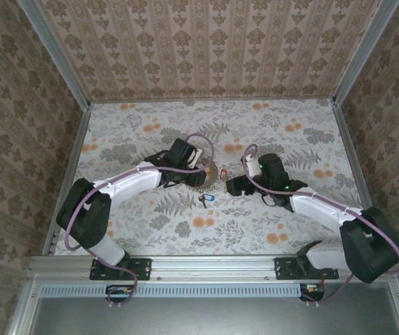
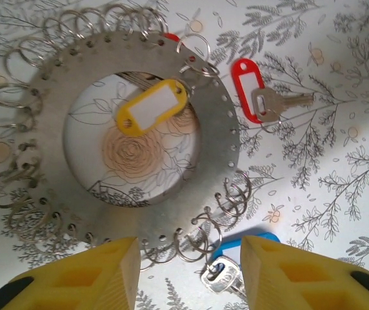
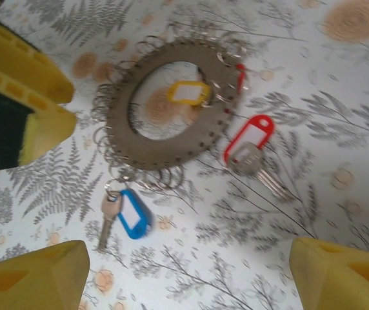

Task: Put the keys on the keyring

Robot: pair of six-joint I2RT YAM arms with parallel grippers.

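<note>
Two keys lie on the worktop by the keyring. The blue key touches the small rings on the keyring's near edge. The left jaws hang over that edge, open, holding nothing. The right jaws stand wide open to the keyring's right, holding nothing. The red key lies just beside the keyring's right side. One yellow tag sits in its hole.
</note>
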